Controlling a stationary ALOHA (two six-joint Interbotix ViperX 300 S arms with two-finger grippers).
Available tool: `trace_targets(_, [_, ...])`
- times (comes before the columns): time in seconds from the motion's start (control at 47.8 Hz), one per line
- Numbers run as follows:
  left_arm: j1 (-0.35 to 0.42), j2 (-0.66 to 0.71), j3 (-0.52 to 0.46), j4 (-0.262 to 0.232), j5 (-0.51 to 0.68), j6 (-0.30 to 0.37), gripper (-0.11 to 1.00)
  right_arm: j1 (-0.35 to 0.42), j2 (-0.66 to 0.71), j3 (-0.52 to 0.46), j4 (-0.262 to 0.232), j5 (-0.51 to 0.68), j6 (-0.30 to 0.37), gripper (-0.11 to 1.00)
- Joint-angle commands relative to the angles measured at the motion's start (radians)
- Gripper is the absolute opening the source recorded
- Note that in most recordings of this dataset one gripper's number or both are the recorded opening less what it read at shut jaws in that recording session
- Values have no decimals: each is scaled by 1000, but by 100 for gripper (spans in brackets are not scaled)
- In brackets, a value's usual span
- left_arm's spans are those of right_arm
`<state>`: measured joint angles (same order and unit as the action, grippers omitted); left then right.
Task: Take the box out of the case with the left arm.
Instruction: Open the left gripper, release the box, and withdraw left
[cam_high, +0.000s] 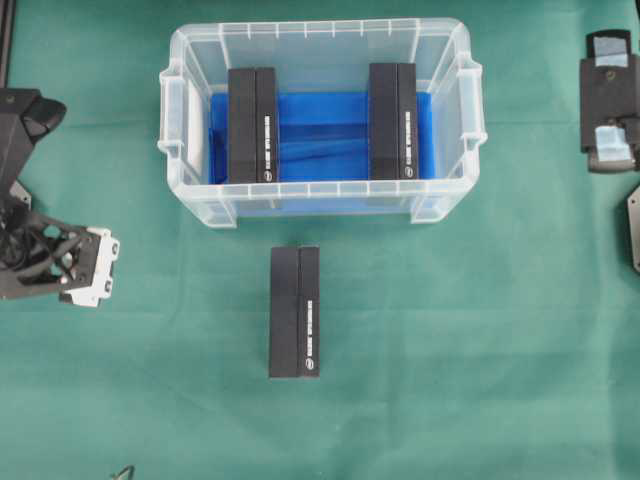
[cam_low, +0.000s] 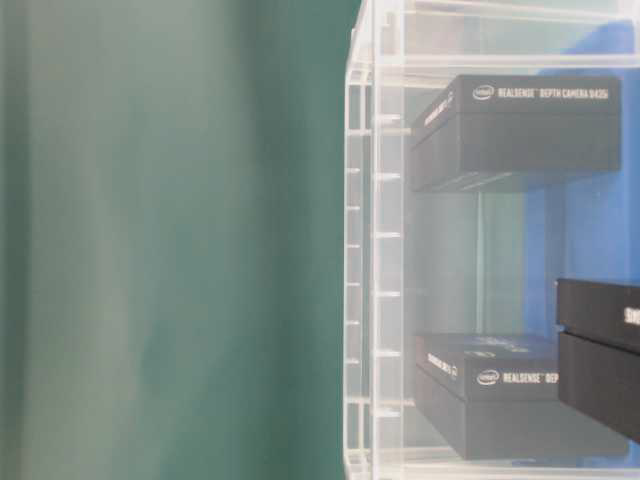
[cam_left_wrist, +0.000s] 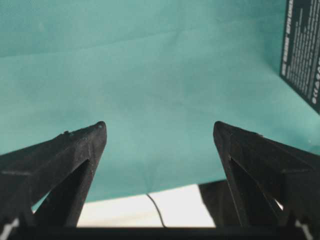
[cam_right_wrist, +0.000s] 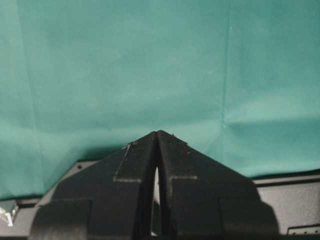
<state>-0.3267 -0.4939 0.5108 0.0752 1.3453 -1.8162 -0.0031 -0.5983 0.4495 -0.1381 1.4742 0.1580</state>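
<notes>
The clear case (cam_high: 190, 120) with its blue-lined bottom stands at the back middle of the green cloth. Two black boxes stand inside it, one at the left (cam_high: 252, 125) and one at the right (cam_high: 394, 120). A third black box (cam_high: 294, 312) lies on the cloth just in front of the case. The left arm (cam_high: 60, 260) is moving at the far left, well away from the case. My left gripper (cam_left_wrist: 159, 125) is open with only cloth between its fingers; a box corner (cam_left_wrist: 302, 50) shows at the top right of the left wrist view. My right gripper (cam_right_wrist: 157, 132) is shut and empty.
The right arm (cam_high: 610, 100) sits at the far right edge, apart from the case. The table-level view shows the case wall (cam_low: 365, 250) with the boxes behind it. Green cloth (cam_high: 480, 380) covers the table around the case.
</notes>
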Motion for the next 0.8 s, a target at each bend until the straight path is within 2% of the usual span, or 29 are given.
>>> trace_targets(0.0, [26,-12,-8,11,32,5,89,2,0,-11,-2,-5,-2,3])
trace_targets(0.084, [67,-26,-2,12,58,31,89,2,0,-12,-2,-5,-2,3])
trace_targets(0.167, [124,-41,2,14,60,89,90,2,0,-11,-2,-5,-2,3])
trace_targets(0.586, [520,-52,-18,5,60,505,90,2,0,-11,-2,-5,-2,3])
trace_targets(0.775, [643,-43,-26,-2,60,601,89,2,0,-11,-3,-5,-2,3])
